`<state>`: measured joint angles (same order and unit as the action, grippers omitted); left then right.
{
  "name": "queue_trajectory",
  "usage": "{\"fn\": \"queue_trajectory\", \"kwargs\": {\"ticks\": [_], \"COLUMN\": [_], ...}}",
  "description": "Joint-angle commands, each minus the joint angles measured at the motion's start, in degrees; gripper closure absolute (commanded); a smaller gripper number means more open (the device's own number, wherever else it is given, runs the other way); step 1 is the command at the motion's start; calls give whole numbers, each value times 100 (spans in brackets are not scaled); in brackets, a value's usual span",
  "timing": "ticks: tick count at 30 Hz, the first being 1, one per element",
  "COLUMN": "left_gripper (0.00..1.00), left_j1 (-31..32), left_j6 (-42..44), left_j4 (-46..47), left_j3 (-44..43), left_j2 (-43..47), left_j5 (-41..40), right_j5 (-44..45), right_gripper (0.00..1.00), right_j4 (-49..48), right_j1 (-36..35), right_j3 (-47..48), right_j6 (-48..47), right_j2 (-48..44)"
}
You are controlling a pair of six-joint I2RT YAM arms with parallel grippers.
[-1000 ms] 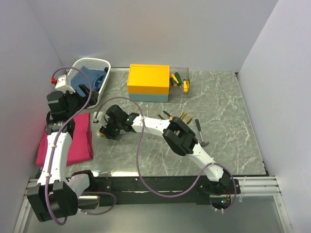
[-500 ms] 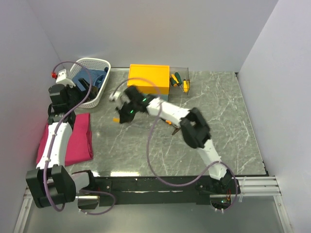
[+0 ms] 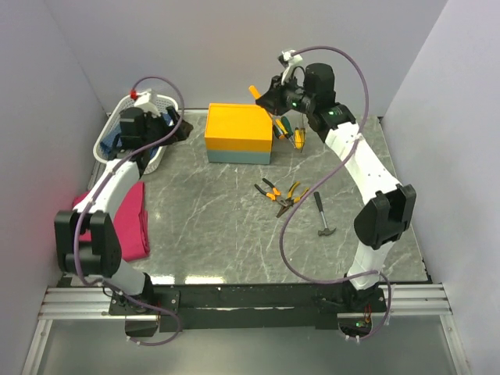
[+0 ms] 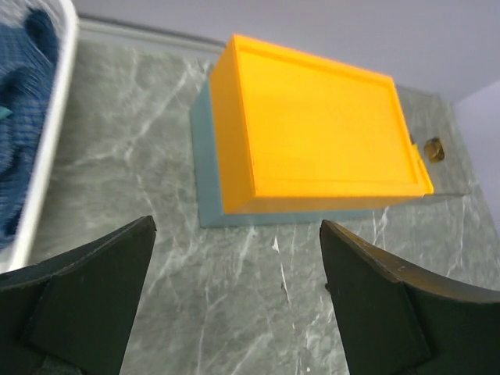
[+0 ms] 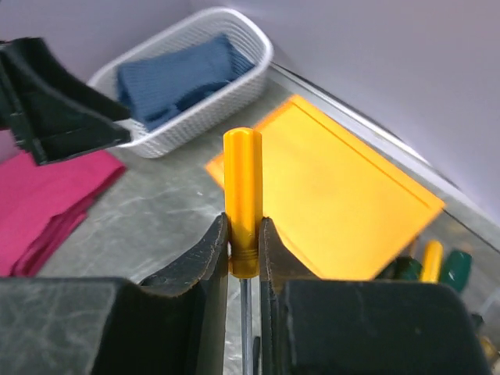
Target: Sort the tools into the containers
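Note:
My right gripper (image 3: 264,97) is raised at the back, above the right end of the yellow-topped box (image 3: 238,131), and is shut on a yellow-handled screwdriver (image 3: 254,91). In the right wrist view the jaws (image 5: 243,242) clamp the base of the handle (image 5: 243,187), with the shaft running down between them. More screwdrivers (image 3: 289,131) lie in a clear tray to the right of the box. Two pairs of pliers (image 3: 277,192) and a hammer (image 3: 323,215) lie on the table. My left gripper (image 3: 178,129) hangs open and empty beside the white basket (image 3: 105,144), facing the box (image 4: 312,148).
The basket (image 5: 250,74) holds a folded blue cloth (image 5: 180,74). A pink cloth (image 3: 129,223) lies at the left edge of the table. White walls close in the left, back and right sides.
My right gripper took the screwdriver from the table near the pink cloth, lifted it and swung it back right over the box. My left arm reached back beside the basket.

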<state>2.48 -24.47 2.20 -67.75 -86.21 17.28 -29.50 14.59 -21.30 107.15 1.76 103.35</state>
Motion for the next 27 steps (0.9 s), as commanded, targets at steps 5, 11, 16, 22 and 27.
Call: {"fn": "queue_trajectory", "kwargs": {"ticks": [5, 11, 16, 22, 27], "left_gripper": [8, 7, 7, 6, 6], "left_j1": [130, 130, 147, 191, 139], "left_j6": [416, 592, 592, 724, 742], "left_j4": [-360, -422, -448, -396, -116], "left_j3": [-626, -573, -626, -924, -1213], "left_j2": [-598, -668, -817, -1195, -1643], "left_j5": [-14, -181, -181, -93, -436], "right_j5": [612, 656, 735, 682, 1085], "right_gripper": [100, 100, 100, 42, 31], "right_j4": [150, 246, 255, 422, 185], "right_j1": [565, 829, 943, 952, 1005], "right_j3": [358, 877, 834, 983, 843], "right_j6": [-36, -106, -123, -255, -395], "right_j2": [1019, 1626, 1907, 2023, 1584]}}
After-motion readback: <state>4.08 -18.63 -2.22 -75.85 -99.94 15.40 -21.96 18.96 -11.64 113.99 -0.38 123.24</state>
